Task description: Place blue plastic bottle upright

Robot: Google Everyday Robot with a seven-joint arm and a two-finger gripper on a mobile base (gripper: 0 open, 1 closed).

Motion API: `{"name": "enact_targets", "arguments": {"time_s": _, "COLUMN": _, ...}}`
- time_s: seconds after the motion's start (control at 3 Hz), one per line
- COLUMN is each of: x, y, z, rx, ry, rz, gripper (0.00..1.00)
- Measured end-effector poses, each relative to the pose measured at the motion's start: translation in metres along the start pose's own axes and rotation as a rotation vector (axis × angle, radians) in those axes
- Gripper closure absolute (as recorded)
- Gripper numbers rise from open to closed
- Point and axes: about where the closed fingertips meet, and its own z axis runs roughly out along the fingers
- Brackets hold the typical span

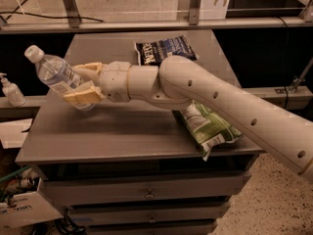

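Observation:
The blue plastic bottle (55, 74) is clear with a white cap and a pale label. It is held tilted, cap up and to the left, above the left part of the grey cabinet top (122, 131). My gripper (80, 84) is shut on the bottle's lower half, one tan finger (84, 94) in front and one behind. The bottle's base shows below the front finger. The white arm reaches in from the lower right.
A green snack bag (210, 129) lies on the right front of the top, partly under my arm. A dark blue snack bag (164, 49) lies at the back. A small white pump-dispenser bottle (11, 89) stands on a shelf at far left. Drawers are below.

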Motion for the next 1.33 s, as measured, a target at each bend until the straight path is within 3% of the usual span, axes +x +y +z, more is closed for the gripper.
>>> {"name": "enact_targets", "arguments": {"time_s": 0.67, "x": 0.0203, "y": 0.0065, "z": 0.0117, "rx": 0.007, "ry": -0.017, "rz": 0.045, "gripper": 1.00}}
{"name": "enact_targets", "arguments": {"time_s": 1.33, "x": 0.0187, "y": 0.0060, "z": 0.0116, "rx": 0.007, "ry": -0.017, "rz": 0.045, "gripper": 1.00}}
